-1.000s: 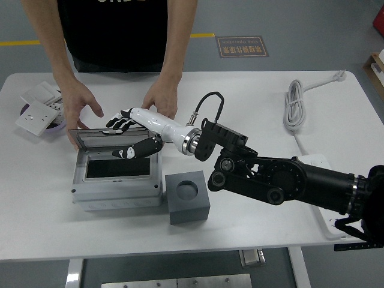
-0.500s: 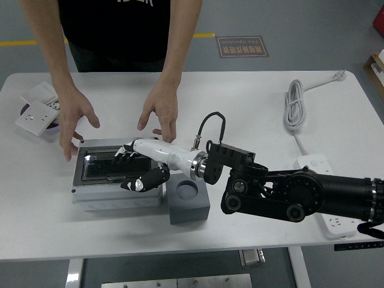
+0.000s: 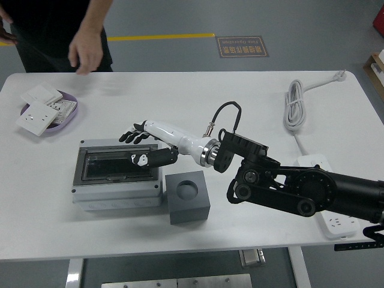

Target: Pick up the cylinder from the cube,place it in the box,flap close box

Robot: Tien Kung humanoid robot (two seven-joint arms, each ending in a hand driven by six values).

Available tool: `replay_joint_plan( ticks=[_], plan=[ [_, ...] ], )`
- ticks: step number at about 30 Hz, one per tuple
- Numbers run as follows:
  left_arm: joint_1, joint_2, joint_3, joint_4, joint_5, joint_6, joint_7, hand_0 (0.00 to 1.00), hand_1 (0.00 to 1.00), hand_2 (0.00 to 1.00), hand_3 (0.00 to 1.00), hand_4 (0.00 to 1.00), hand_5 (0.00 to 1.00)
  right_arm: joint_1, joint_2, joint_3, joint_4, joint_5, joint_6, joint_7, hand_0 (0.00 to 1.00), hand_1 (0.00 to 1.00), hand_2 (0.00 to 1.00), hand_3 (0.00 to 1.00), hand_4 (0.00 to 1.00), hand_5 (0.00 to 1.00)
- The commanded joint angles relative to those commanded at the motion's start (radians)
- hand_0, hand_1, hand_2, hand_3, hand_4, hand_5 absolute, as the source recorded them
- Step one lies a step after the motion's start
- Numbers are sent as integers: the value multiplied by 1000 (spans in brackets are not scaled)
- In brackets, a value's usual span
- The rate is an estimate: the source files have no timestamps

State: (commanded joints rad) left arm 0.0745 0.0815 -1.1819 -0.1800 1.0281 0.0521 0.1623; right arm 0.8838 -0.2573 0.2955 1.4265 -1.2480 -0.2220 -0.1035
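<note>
Box [image 3: 117,174] grey, rectangular, clear flap shut; right robot hand [image 3: 141,144] above, fingers spread, empty.

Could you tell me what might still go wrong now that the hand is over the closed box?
1. The right hand is spread over the grey plastic box with the clear lid; withdrawing could snag the flap and lift it.
2. The dark grey cube with a round socket sits close by the box under the forearm, so a low retreat might knock it.
3. The person's hand hangs near the white table; a wide swing could come close.
</note>
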Motion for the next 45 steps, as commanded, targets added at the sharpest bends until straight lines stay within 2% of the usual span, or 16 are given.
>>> replay_joint_plan(
  ticks=[7, 8, 13, 14, 20, 24, 27, 31, 32, 33, 35, 37, 38, 43, 44, 45],
  plan=[
    [11, -11, 10, 0, -5, 4, 8, 923, 852, 854, 951, 2, 2, -125, -38, 165, 28, -110, 2, 5, 781, 709, 746, 726, 487, 534],
    [12, -13, 14, 0, -9, 5, 9, 923, 852, 854, 951, 2, 2, -147, -40, 192, 30, -126, 1, 10, 776, 708, 742, 722, 531, 510],
    [16, -22, 32, 0, -27, 7, 11, 923, 852, 854, 951, 2, 2, -256, -32, 327, 44, -188, 2, 48, 776, 708, 742, 722, 531, 510],
    [17, -24, 34, 0, -30, 8, 11, 923, 852, 854, 951, 2, 2, -278, -28, 354, 45, -193, 1, 58, 776, 706, 741, 711, 556, 495],
    [33, -33, 49, 0, -48, 10, 7, 923, 852, 854, 951, 2, 2, -423, -14, 527, 47, -159, -1, 116, 778, 704, 739, 704, 569, 482],
    [47, -43, 58, 0, -56, 11, 6, 923, 852, 854, 951, 2, 2, -493, -38, 632, 90, -89, -1, 146, 778, 704, 739, 704, 569, 482],
    [54, -50, 67, 0, -60, 10, 5, 923, 852, 854, 951, 2, 2, -480, -76, 698, 145, -65, -3, 143, 776, 702, 734, 695, 585, 476],
    [63, -51, 69, 0, -60, 11, 5, 923, 852, 854, 951, 2, 2, -415, -148, 777, 228, -53, -6, 108, 776, 702, 734, 695, 585, 476],
    [65, -51, 69, 0, -61, 11, 5, 923, 852, 854, 951, 2, 2, -399, -164, 788, 246, -51, -6, 99, 773, 704, 733, 695, 681, 513],
    [68, -50, 69, 0, -60, 12, 5, 923, 852, 854, 951, 2, 2, -374, -187, 800, 273, -50, -6, 83, 773, 704, 733, 695, 681, 513],
    [71, -49, 69, 0, -59, 13, 6, 923, 852, 854, 951, 2, 2, -349, -206, 809, 302, -53, -6, 68, 773, 704, 733, 695, 681, 513],
    [73, -49, 68, 0, -59, 13, 6, 923, 852, 854, 951, 2, 2, -328, -219, 816, 323, -62, -6, 55, 773, 704, 733, 695, 681, 513],
    [73, -48, 68, 0, -59, 13, 5, 923, 852, 854, 951, 2, 2, -323, -222, 817, 327, -64, -6, 51, 775, 708, 735, 724, 804, 616],
    [67, -52, 69, 0, -62, 12, 3, 923, 852, 854, 951, 2, 2, -328, -223, 817, 316, -61, 2, 44, 775, 708, 735, 724, 804, 616],
    [66, -53, 69, 0, -62, 12, 3, 923, 852, 854, 951, 2, 2, -332, -223, 818, 313, -60, 4, 44, 779, 709, 739, 724, 832, 658],
    [65, -54, 68, 0, -62, 12, 3, 923, 852, 854, 951, 2, 2, -336, -223, 821, 309, -60, 7, 43, 779, 709, 739, 724, 832, 658]
  ],
)
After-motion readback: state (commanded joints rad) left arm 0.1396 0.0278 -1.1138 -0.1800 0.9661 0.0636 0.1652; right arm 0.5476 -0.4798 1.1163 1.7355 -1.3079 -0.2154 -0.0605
